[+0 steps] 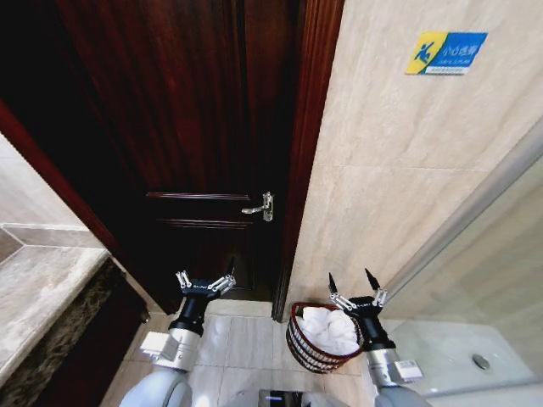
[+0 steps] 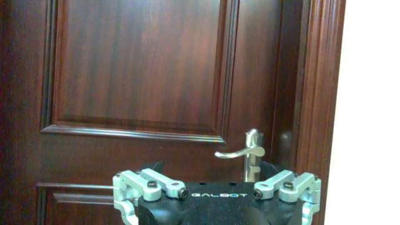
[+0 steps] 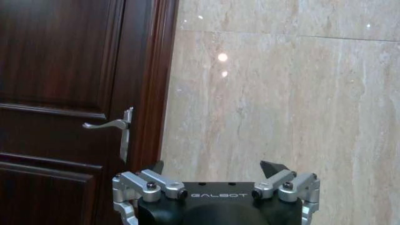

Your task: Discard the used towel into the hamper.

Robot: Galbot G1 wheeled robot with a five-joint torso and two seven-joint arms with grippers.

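The hamper (image 1: 304, 351), a small dark reddish-brown wire basket, stands on the tiled floor by the door frame. A white towel (image 1: 329, 329) lies crumpled inside it. My right gripper (image 1: 350, 278) is open and holds nothing, raised above the hamper's right rim and facing the beige wall. In the right wrist view the right gripper (image 3: 214, 166) has its fingers spread in front of the wall tiles. My left gripper (image 1: 205, 277) is open too, held up before the dark wooden door, left of the hamper. In the left wrist view the left gripper (image 2: 212, 168) sits below the door handle.
A dark wooden door with a silver lever handle (image 1: 259, 206) (image 2: 244, 152) (image 3: 112, 125) is straight ahead. A stone counter (image 1: 42, 288) runs along the left. A glass shower partition (image 1: 475, 254) and a floor drain (image 1: 481, 362) are on the right. A blue and yellow sign (image 1: 445, 52) hangs on the wall.
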